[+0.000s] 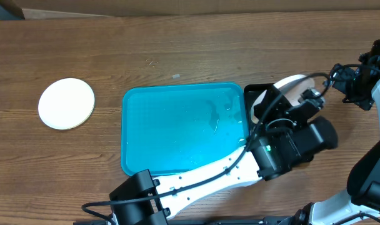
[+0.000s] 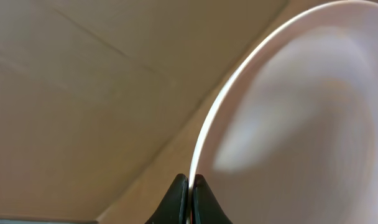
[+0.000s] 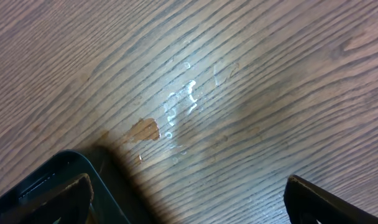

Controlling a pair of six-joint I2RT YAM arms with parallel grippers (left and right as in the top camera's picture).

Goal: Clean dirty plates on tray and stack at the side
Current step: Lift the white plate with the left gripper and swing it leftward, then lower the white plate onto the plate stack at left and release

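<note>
The turquoise tray (image 1: 177,128) lies in the middle of the table with no plates on it, only wet streaks. My left gripper (image 1: 269,105) reaches across to the right of it and is shut on the rim of a white plate (image 1: 294,85), holding it tilted over the black tray. In the left wrist view the jaws (image 2: 190,182) pinch the plate's edge (image 2: 301,124). A white plate (image 1: 66,103) lies flat on the table at the far left. My right gripper (image 1: 352,81) is open and empty at the far right; its fingers (image 3: 189,198) hang over bare wood.
A narrow black tray (image 1: 255,91) sits against the turquoise tray's right side; its corner shows in the right wrist view (image 3: 49,180). Wet drops and a small brown stain (image 3: 145,129) mark the wood near it.
</note>
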